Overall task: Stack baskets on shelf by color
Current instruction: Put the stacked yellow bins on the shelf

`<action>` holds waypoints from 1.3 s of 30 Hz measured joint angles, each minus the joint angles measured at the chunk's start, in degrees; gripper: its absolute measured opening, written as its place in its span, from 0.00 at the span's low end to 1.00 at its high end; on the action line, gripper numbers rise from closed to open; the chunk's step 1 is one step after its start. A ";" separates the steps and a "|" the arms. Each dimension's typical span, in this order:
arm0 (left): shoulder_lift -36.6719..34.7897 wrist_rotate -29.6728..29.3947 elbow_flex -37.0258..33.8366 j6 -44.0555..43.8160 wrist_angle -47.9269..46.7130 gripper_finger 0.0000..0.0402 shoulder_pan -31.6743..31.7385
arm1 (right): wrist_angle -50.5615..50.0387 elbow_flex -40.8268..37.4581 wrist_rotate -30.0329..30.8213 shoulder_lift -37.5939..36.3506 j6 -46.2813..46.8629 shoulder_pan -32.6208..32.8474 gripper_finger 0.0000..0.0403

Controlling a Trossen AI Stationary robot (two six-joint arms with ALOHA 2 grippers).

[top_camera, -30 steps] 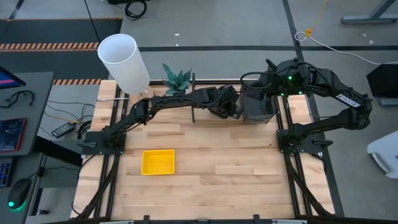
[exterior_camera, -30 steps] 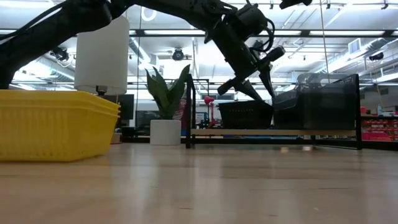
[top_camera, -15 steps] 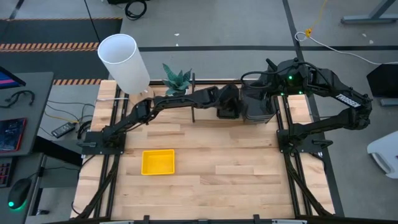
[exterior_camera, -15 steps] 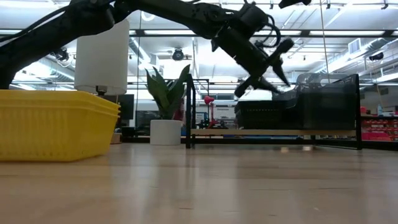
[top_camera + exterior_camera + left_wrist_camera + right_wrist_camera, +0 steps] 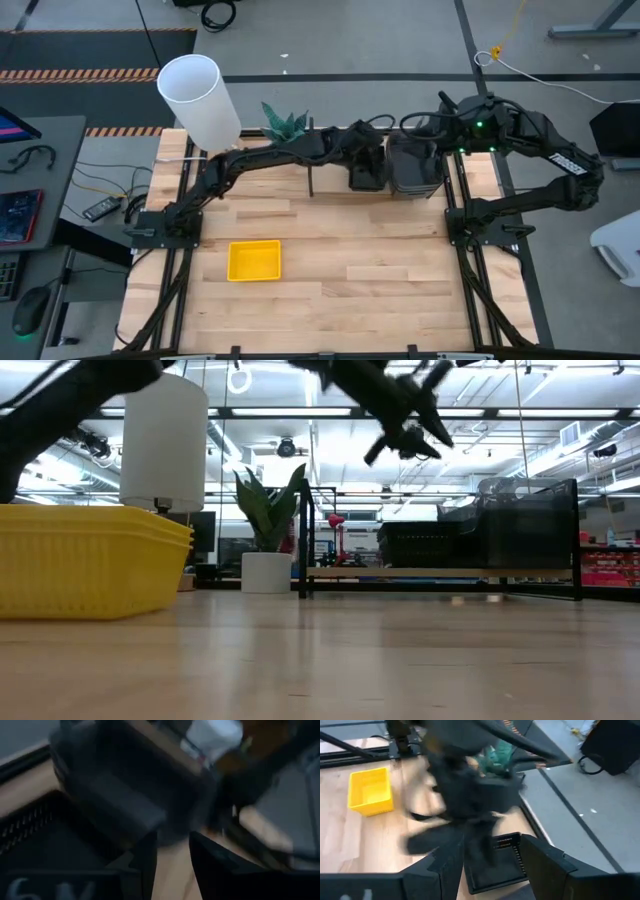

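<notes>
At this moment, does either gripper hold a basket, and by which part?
Nothing is held. The left gripper hangs in the air above the black mesh-sided basket resting on the black metal shelf, with nothing between its fingers. The right gripper also holds nothing.

The left wrist view is smeared; the yellow baskets (image 5: 90, 560) run off the low view's edge.

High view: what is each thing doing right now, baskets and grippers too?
yellow baskets: nested, on the table, off the shelf.
black mesh basket: on the shelf.
grey baskets: on the shelf, beside it.
left gripper: open, empty, above the black mesh basket.
right gripper: open, empty, near the shelf.
</notes>
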 joint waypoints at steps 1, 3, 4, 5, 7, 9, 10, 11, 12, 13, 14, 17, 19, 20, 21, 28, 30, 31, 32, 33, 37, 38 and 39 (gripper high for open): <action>-0.90 -0.05 0.00 1.34 -2.33 0.30 -0.62 | -0.02 0.00 0.65 -0.33 -0.01 0.00 0.49; -2.36 -0.20 0.04 2.87 -6.19 0.30 -1.69 | 0.00 0.00 1.43 -1.09 -0.09 0.00 0.49; -2.68 -0.22 0.07 3.07 -8.50 0.30 -2.21 | 0.02 0.00 2.01 -1.51 -0.09 0.00 0.49; -3.20 -0.26 0.06 3.09 -10.71 0.30 -2.69 | 0.06 0.00 2.37 -1.94 -0.11 0.00 0.49; -3.56 -0.30 -0.02 3.26 -14.99 0.30 -3.48 | 0.29 0.00 3.21 -2.66 -0.13 0.00 0.49; -4.19 0.40 -0.02 3.33 -18.06 0.30 -4.38 | 0.52 0.00 3.68 -3.27 -0.15 0.00 0.49; -4.62 1.06 -0.02 3.52 -20.13 0.30 -4.88 | 0.45 0.00 3.72 -3.47 -0.15 0.00 0.49; -4.94 2.14 -0.02 3.67 -21.33 0.30 -5.35 | 0.48 0.00 3.73 -3.68 -0.13 0.00 0.49; -5.20 3.37 0.04 3.70 -22.72 0.30 -5.86 | 0.45 0.00 3.74 -3.81 -0.06 0.00 0.49; -5.52 4.74 0.06 3.70 -24.66 0.30 -6.36 | 0.48 0.00 3.73 -3.83 -0.04 0.00 0.49; -5.76 6.21 0.02 3.68 -26.68 0.30 -6.81 | 0.52 0.00 3.73 -3.83 0.03 0.00 0.49; -6.17 9.29 0.00 3.24 -30.39 0.30 -8.49 | 0.45 0.00 3.71 -3.76 1.30 0.00 0.49; -6.71 10.35 -0.05 2.74 -33.10 0.30 -9.89 | 0.45 0.00 3.71 -3.76 1.77 0.00 0.49; -6.93 10.65 0.03 2.27 -33.64 0.30 -10.60 | 0.43 0.00 3.72 -3.76 1.88 0.00 0.49; -7.14 10.77 0.04 1.91 -34.89 0.30 -11.33 | 0.43 0.00 3.71 -3.76 1.88 0.00 0.49; -7.17 11.48 0.02 1.03 -44.19 0.30 -16.58 | 0.42 0.00 3.68 -3.62 2.36 0.00 0.49; -7.17 11.29 0.00 2.41 -50.19 0.30 -18.24 | 0.56 0.00 3.42 -3.35 2.38 0.00 0.49; -7.17 10.61 0.00 3.40 -52.80 0.30 -19.09 | 0.58 0.00 3.28 -3.20 2.38 0.00 0.49; -7.17 9.13 0.00 4.49 -55.26 0.30 -19.93 | 0.79 0.00 3.17 -3.01 2.36 0.05 0.49; -7.16 7.18 0.00 5.13 -57.48 0.30 -20.72 | 1.02 0.00 2.75 -2.89 2.38 0.13 0.49; -7.77 2.44 -1.20 7.76 -58.42 0.26 -22.95 | 0.88 0.00 1.25 -1.92 2.80 0.17 0.49; -8.09 2.01 -1.86 8.06 -58.70 0.24 -23.21 | 0.89 0.00 0.72 -1.70 2.96 0.17 0.49; -8.43 1.53 -2.69 8.20 -58.87 0.22 -23.37 | 0.91 0.00 0.25 -1.57 3.22 0.17 0.49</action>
